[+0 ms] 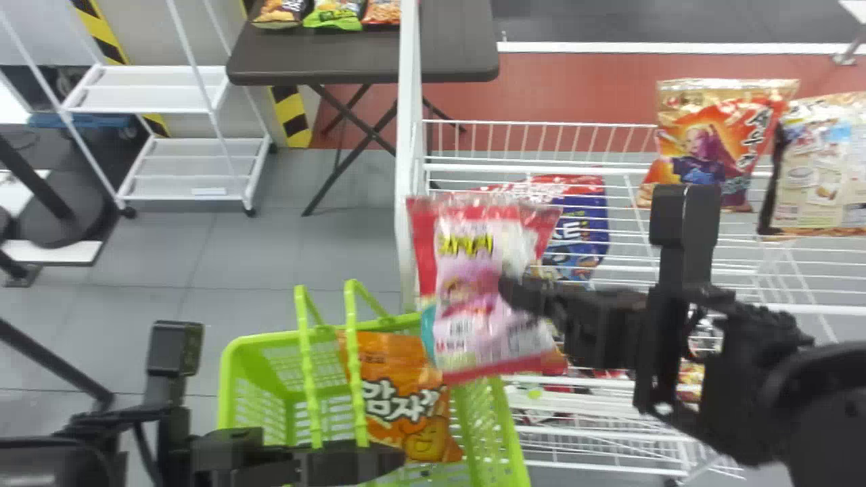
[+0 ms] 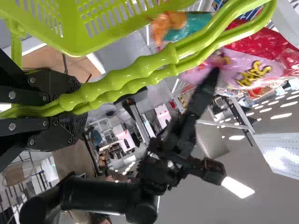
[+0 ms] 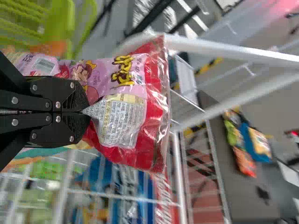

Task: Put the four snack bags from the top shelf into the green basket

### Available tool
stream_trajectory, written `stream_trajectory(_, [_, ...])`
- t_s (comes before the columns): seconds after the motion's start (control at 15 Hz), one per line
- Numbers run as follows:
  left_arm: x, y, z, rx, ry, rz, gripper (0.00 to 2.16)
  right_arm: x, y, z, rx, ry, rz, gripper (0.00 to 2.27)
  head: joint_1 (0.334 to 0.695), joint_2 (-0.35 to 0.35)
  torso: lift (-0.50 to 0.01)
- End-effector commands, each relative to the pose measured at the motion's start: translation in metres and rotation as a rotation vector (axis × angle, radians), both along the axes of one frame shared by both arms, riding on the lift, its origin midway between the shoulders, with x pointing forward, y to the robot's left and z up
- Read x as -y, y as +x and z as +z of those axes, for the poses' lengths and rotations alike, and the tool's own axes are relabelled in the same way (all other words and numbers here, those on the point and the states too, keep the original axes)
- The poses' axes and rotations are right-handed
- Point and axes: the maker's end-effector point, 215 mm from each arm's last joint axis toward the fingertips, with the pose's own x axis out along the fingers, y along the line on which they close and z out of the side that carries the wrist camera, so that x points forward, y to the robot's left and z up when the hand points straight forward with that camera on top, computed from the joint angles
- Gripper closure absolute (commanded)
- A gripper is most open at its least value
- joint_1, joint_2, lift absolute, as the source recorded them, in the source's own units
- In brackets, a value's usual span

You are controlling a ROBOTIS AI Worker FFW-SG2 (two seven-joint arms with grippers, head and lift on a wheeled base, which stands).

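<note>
The pink bag is gripped by the right gripper, whose fingers are pinched on its film; it is held tilted by the shelf-side rim of the basket, though whether that rim is cleared cannot be told. The handles are clamped by the left gripper; the orange bag is already inside, and the blue bag, gold bag and back-turned bag are left on the rack.

The pink bag could be snagged on the post or the handles if it is swung across too low; its bottom edge could be caught on the rim, and the basket, likely steadied by its handles, tipped or swung by the push; if released too soon, it could be dropped outside; slick film might be pulled from the pinch; space could be narrowed by the orange bag.
</note>
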Motion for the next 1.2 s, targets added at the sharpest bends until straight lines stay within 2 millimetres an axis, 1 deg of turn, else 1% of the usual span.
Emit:
stream_trajectory(0.0, [0.002, -0.001, 0.003, 0.003, -0.010, -0.010, 2.15, -0.032, -0.025, -0.013, -0.049, 0.011, 0.070, 2.26, 0.695, 0.148, 0.000])
stream_trajectory(0.2, [0.008, -0.003, 0.005, -0.006, -0.017, -0.022, 2.15, -0.067, -0.047, -0.040, -0.112, -0.002, 0.145, 2.26, 0.695, 0.207, 0.000])
stream_trajectory(0.27, [0.010, -0.003, 0.005, -0.009, -0.018, -0.024, 2.15, -0.079, -0.055, -0.053, -0.138, -0.013, 0.175, 2.26, 0.695, 0.227, 0.000])
stream_trajectory(0.33, [0.011, -0.002, 0.006, -0.009, -0.019, -0.028, 2.15, -0.090, -0.063, -0.066, -0.163, -0.031, 0.206, 2.26, 0.695, 0.265, 0.000])
stream_trajectory(0.47, [0.014, -0.002, 0.006, -0.012, -0.019, -0.035, 2.15, -0.114, -0.072, -0.091, -0.190, -0.080, 0.275, 2.26, 0.695, 0.306, 0.000])
stream_trajectory(0.53, [0.015, -0.002, 0.006, -0.012, -0.022, -0.037, 2.15, -0.130, -0.072, -0.099, -0.183, -0.088, 0.308, 2.17, 0.695, 0.326, 0.000])
stream_trajectory(0.6, [0.016, -0.002, 0.007, -0.011, -0.022, -0.037, 2.15, -0.139, -0.075, -0.102, -0.182, -0.098, 0.335, 1.92, 0.695, 0.344, 0.000])
stream_trajectory(0.67, [0.015, -0.002, 0.006, -0.011, -0.020, -0.037, 2.15, -0.141, -0.078, -0.104, -0.184, -0.114, 0.348, 1.11, 0.695, 0.350, 0.000])
stream_trajectory(0.73, [0.012, -0.002, 0.005, -0.013, -0.017, -0.033, 2.15, -0.139, -0.077, -0.102, -0.178, -0.118, 0.342, 0.06, 0.695, 0.350, 0.000])
stream_trajectory(0.8, [0.011, -0.003, 0.005, -0.015, -0.015, -0.030, 2.15, -0.131, -0.075, -0.097, -0.178, -0.119, 0.326, 0.00, 0.695, 0.350, 0.000])
stream_trajectory(0.87, [0.010, -0.003, 0.004, -0.015, -0.013, -0.029, 2.15, -0.118, -0.072, -0.087, -0.175, -0.108, 0.295, 0.00, 0.695, 0.350, 0.000])
stream_trajectory(0.93, [0.010, -0.002, 0.003, -0.017, -0.013, -0.028, 2.15, -0.107, -0.068, -0.071, -0.159, -0.062, 0.258, 0.02, 0.695, 0.350, 0.000])
stream_trajectory(1.0, [0.010, -0.002, 0.003, -0.016, -0.015, -0.028, 2.15, -0.088, -0.059, -0.053, -0.143, -0.012, 0.211, 0.03, 0.695, 0.350, 0.000])
stream_trajectory(1.07, [0.010, -0.002, 0.004, -0.017, -0.017, -0.030, 2.15, -0.068, -0.050, -0.040, -0.131, 0.016, 0.168, 0.03, 0.695, 0.350, 0.000])
stream_trajectory(1.13, [0.010, -0.001, 0.004, -0.015, -0.018, -0.029, 2.15, -0.036, -0.032, -0.030, -0.109, 0.033, 0.094, 0.04, 0.695, 0.337, 0.000])
